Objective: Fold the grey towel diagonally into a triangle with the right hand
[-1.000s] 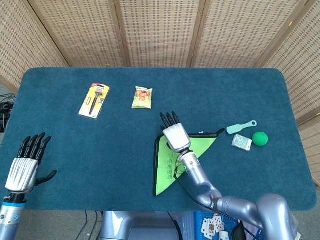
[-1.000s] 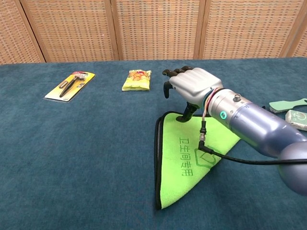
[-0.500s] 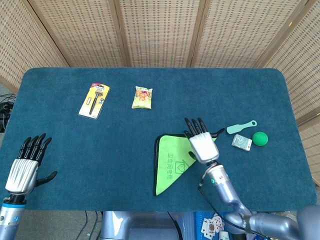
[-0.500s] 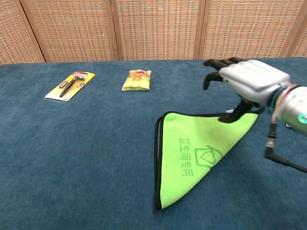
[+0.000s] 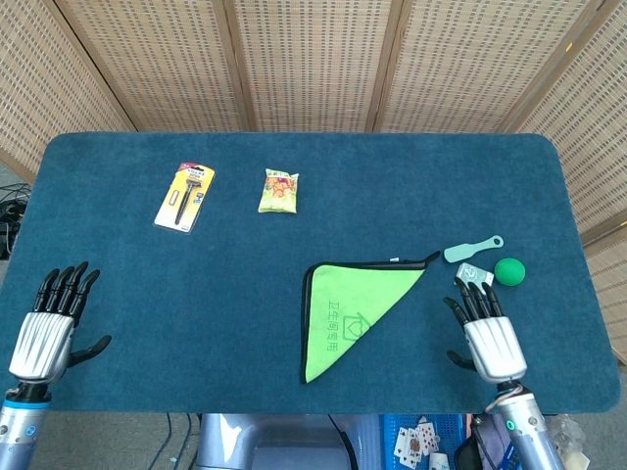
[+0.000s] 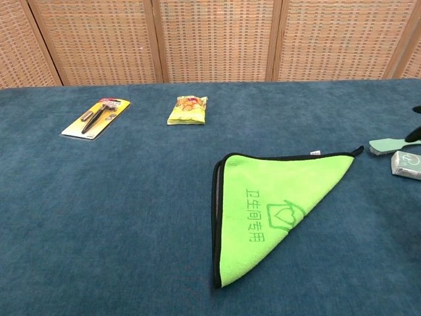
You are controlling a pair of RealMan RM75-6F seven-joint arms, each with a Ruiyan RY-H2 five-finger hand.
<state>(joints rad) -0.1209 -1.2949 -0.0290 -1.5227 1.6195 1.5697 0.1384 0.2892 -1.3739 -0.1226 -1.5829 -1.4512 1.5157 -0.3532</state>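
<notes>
1. Head view. Towel (image 5: 353, 308) seen flat on the table (image 5: 294, 176), right of centre near the front edge, already a triangle: long straight edges along top and left, diagonal from the top-right corner down to the bottom-left tip. Green face up, dark border along the left edge, printed mark visible.
2. Right hand (image 5: 487, 333) noted near the front edge, right of the towel and apart from it. Fingers extended and spread, nothing held.
3. Left hand (image 5: 51, 318) at the front-left corner, well apart from the towel, fingers straight, thumb out, empty.
4. Other items logged: razor pack (image 5: 185, 197) and snack bag (image 5: 278, 190) toward the back left; brush (image 5: 473, 249), small box (image 5: 474, 278) and green ball (image 5: 508, 271) right of the towel, just ahead of the right hand's fingertips.
5. Chest view. Towel (image 6: 273, 204) confirmed folded, two layers visible at the left edge, layers roughly aligned, top-right corner ending in a short dark tag near the brush (image 6: 391, 143) and box (image 6: 406, 163). Razor pack (image 6: 96, 117) and snack bag (image 6: 187, 109) behind.
6. Neither hand clearly shown here; only a dark sliver at the right border, not identifiable.
7. Judgement: fold looks complete, triangle formed and released. Nothing apparently left except perhaps smoothing the edges; task taken as essentially finished.
</notes>
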